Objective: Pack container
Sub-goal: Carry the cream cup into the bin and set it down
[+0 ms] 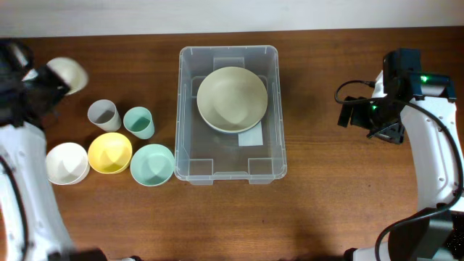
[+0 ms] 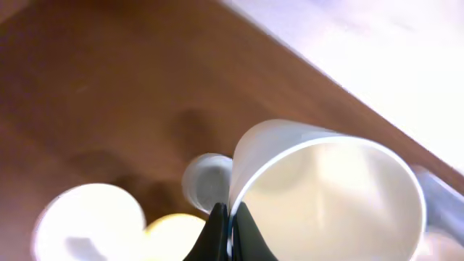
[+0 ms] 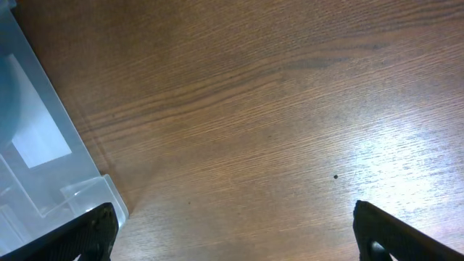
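Note:
The clear plastic container point(image 1: 190, 138) stands at the table's middle with a large cream bowl point(image 1: 232, 99) inside it; a corner of it shows in the right wrist view point(image 3: 43, 167). My left gripper point(image 2: 230, 225) is shut on the rim of a cream cup point(image 2: 326, 196), held above the table at the far left point(image 1: 67, 72). My right gripper point(image 3: 232, 235) is open and empty over bare wood to the right of the container point(image 1: 370, 116).
Left of the container stand a grey cup point(image 1: 103, 114), a teal cup point(image 1: 138, 122), a white bowl point(image 1: 67, 162), a yellow bowl point(image 1: 109, 152) and a teal bowl point(image 1: 152, 164). The wooden table's far edge runs along the top.

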`<action>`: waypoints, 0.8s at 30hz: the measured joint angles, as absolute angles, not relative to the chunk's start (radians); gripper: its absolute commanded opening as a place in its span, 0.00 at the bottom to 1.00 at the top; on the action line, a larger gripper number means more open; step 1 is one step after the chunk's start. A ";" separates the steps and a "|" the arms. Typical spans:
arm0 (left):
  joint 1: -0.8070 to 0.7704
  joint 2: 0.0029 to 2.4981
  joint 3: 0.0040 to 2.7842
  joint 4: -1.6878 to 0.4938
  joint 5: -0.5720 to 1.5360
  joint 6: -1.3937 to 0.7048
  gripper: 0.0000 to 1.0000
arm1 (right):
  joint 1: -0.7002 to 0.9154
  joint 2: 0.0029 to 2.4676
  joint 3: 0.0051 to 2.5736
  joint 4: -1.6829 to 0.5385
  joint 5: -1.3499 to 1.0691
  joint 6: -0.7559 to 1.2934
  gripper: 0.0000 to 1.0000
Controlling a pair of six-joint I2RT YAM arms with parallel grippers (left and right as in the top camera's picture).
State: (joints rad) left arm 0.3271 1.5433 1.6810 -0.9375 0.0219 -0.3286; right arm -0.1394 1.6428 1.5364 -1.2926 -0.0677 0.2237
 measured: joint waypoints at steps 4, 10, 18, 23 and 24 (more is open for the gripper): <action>0.101 1.481 1.686 -0.996 0.075 -0.267 0.00 | -0.139 1.643 1.536 -1.293 -0.068 0.224 0.99; -0.274 1.493 1.685 -1.034 0.102 -0.166 0.01 | -0.139 1.643 1.536 -1.293 -0.065 0.224 0.99; -0.529 1.601 1.685 -1.062 0.130 -0.126 0.01 | -0.139 1.643 1.536 -1.293 -0.064 0.223 0.99; -0.569 1.734 1.685 -1.097 0.181 -0.122 0.00 | -0.139 1.643 1.536 -1.293 -0.064 0.224 0.99; -0.573 1.760 1.685 -1.099 0.194 -0.122 0.01 | -0.139 1.643 1.536 -1.293 -0.064 0.224 0.99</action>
